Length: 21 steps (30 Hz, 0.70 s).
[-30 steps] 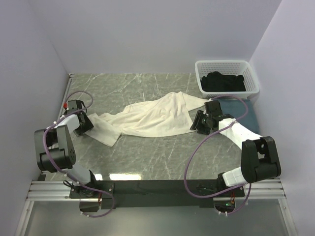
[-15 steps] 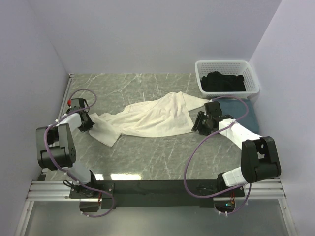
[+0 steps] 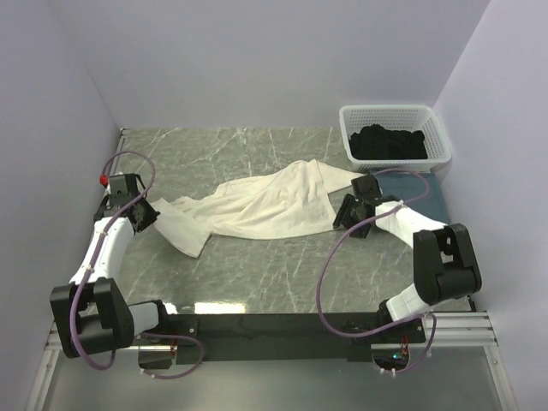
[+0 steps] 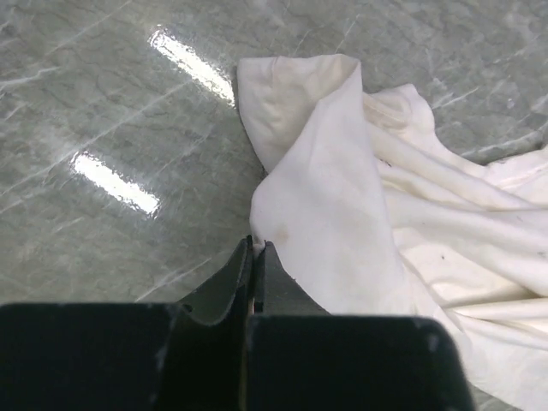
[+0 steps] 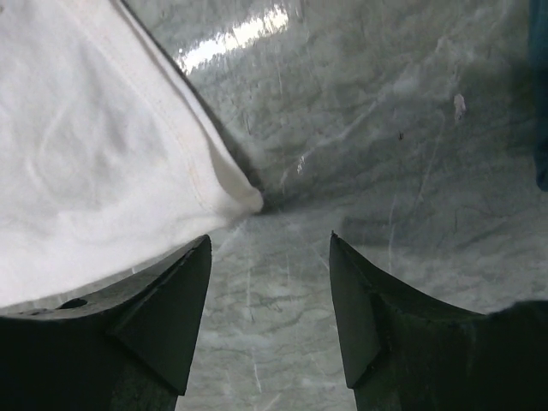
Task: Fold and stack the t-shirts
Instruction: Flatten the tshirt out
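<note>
closing just now, the left gripper [image 4: 257,253] pinches the left end of the cream-white t-shirt [image 3: 274,201], crumpled on the table [image 3: 257,274]; the right gripper [image 5: 270,248] spread wider at its right corner, empty. flattening seems next.

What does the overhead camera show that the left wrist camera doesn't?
Only overhead: the basket holding a black shirt, a blue shirt near it, and the right gripper. Only the wrist: the left gripper pinched shut on the cream shirt's edge, close up. Both: the cream shirt and the marble table.
</note>
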Each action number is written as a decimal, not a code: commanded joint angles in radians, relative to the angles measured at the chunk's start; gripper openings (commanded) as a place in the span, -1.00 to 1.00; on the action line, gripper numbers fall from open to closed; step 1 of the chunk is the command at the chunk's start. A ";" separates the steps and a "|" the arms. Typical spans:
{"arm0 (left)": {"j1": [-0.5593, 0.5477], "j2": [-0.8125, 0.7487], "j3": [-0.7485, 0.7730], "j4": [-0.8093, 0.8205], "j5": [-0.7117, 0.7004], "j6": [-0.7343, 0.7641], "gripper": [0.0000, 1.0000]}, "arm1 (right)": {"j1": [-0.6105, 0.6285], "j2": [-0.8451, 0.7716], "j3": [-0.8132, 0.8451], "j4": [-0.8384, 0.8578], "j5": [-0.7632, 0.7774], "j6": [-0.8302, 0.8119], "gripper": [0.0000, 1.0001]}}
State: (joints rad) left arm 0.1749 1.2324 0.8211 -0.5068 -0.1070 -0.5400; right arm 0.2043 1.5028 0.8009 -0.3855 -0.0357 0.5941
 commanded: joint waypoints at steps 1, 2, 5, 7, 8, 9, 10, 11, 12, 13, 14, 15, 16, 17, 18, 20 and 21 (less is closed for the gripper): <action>-0.002 -0.048 0.026 -0.052 -0.011 -0.034 -0.99 | 0.026 0.051 0.078 -0.007 0.054 0.027 0.28; -0.002 -0.057 0.027 -0.058 -0.011 -0.034 -0.99 | 0.030 0.063 0.087 -0.010 0.054 0.032 0.28; -0.002 -0.088 0.024 -0.059 -0.005 -0.040 -0.99 | 0.066 0.108 0.121 -0.024 0.078 0.045 0.27; -0.002 -0.102 0.018 -0.056 -0.006 -0.034 -0.99 | 0.084 0.143 0.138 -0.039 0.080 0.049 0.27; -0.003 -0.105 0.015 -0.055 -0.010 -0.032 -0.99 | 0.102 0.157 0.158 -0.047 0.095 0.052 0.27; -0.003 -0.109 0.016 -0.056 -0.011 -0.029 -0.99 | 0.110 0.180 0.164 -0.059 0.105 0.053 0.26; -0.003 -0.111 0.015 -0.055 -0.011 -0.029 -0.99 | 0.119 0.192 0.175 -0.064 0.115 0.055 0.26; -0.003 -0.114 0.016 -0.053 -0.011 -0.028 -0.99 | 0.125 0.203 0.178 -0.069 0.122 0.058 0.25; -0.002 -0.117 0.015 -0.052 -0.008 -0.028 -0.99 | 0.133 0.218 0.181 -0.072 0.132 0.062 0.25; -0.002 -0.117 0.015 -0.053 -0.007 -0.028 -0.99 | 0.136 0.224 0.185 -0.073 0.135 0.062 0.23; -0.002 -0.120 0.015 -0.050 -0.005 -0.028 -0.99 | 0.142 0.229 0.190 -0.075 0.143 0.067 0.22; -0.002 -0.122 0.013 -0.050 -0.003 -0.026 -0.99 | 0.150 0.237 0.195 -0.084 0.158 0.069 0.18; -0.003 -0.123 0.010 -0.049 -0.003 -0.026 -0.99 | 0.155 0.241 0.208 -0.090 0.164 0.070 0.13; -0.002 -0.126 0.009 -0.049 -0.006 -0.026 -0.99 | 0.156 0.247 0.216 -0.098 0.171 0.072 0.03; -0.002 -0.128 0.007 -0.049 -0.019 -0.028 -0.99 | 0.162 0.260 0.222 -0.114 0.174 0.072 -0.03; -0.002 -0.142 0.007 -0.050 -0.040 -0.032 -0.99 | 0.167 0.260 0.231 -0.115 0.183 0.072 -0.38; -0.002 -0.143 0.010 -0.052 -0.060 -0.035 -0.99 | 0.165 0.252 0.230 -0.113 0.181 0.073 -0.53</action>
State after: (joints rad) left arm 0.1749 1.1290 0.8211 -0.5625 -0.1204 -0.5632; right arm 0.3565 1.7279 1.0187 -0.4625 0.1200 0.6422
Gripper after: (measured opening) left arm 0.025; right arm 0.299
